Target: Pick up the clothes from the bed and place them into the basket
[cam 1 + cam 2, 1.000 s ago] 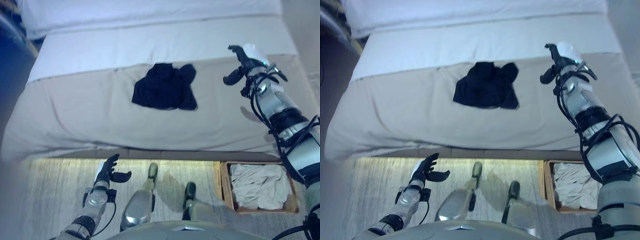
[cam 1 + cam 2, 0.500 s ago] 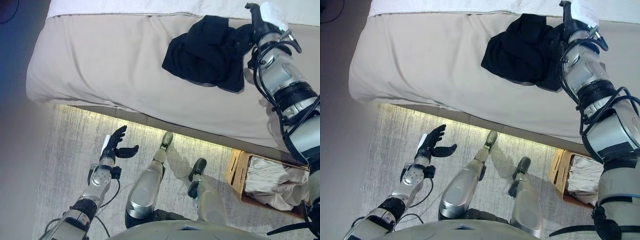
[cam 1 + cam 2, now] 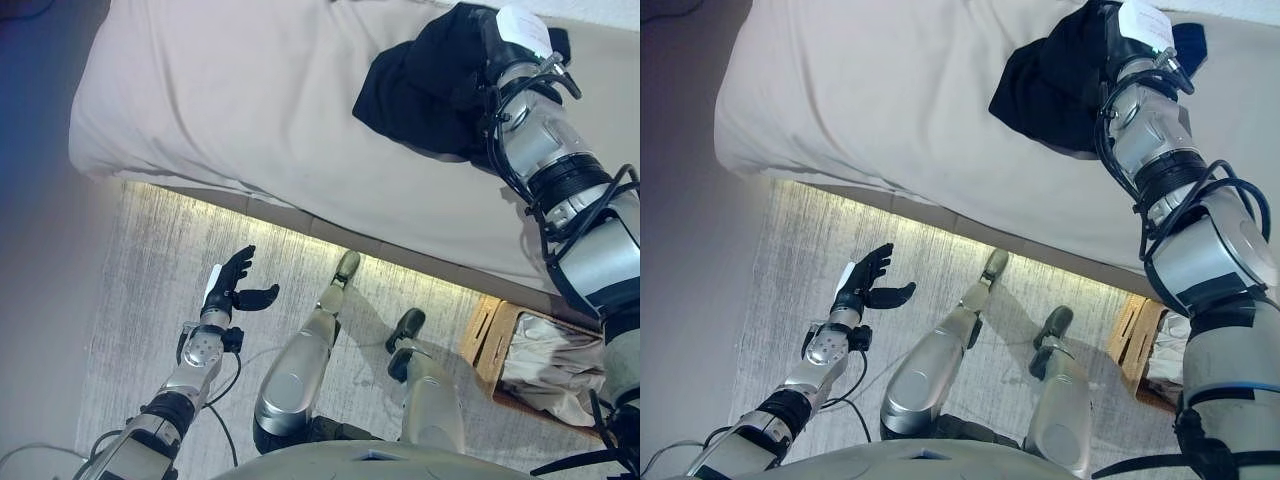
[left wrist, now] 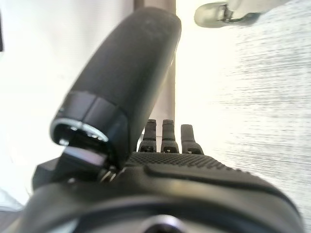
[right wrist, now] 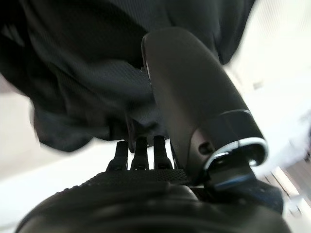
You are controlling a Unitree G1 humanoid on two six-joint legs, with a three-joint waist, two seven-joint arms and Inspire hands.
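Left eye view: black garment (image 3: 425, 85) crumpled on the beige bed cover (image 3: 230, 100), toward the right side. Right hand (image 3: 505, 35) down on the garment's far edge, fingers lost against the dark cloth, so no telling from here whether anything is gripped. Left hand (image 3: 232, 290) low over the floor, well apart from the bed, fingers straight and relaxed, holding nothing. Wicker basket (image 3: 490, 335) on the floor at the right, by the bed's edge, with pale cloth (image 3: 545, 360) inside.

Right eye view: same layout, the right arm crossing over the garment (image 3: 1050, 85); only a corner of the basket (image 3: 1140, 335) showing.

Left wrist view: thumb and straight fingertips (image 4: 165, 133) over bare floor, nothing between them.

Right wrist view: thumb (image 5: 189, 97) pressed against the black fabric (image 5: 73, 87), fingers open, tips just short of the folds. Not yet curled round cloth.

Step in hand, by the look of it: taking hold of the garment, not yet lifted. Next move calls for a firm close on a good bunch of fabric, a lift clear of the cover, then a swing back and down toward the basket.
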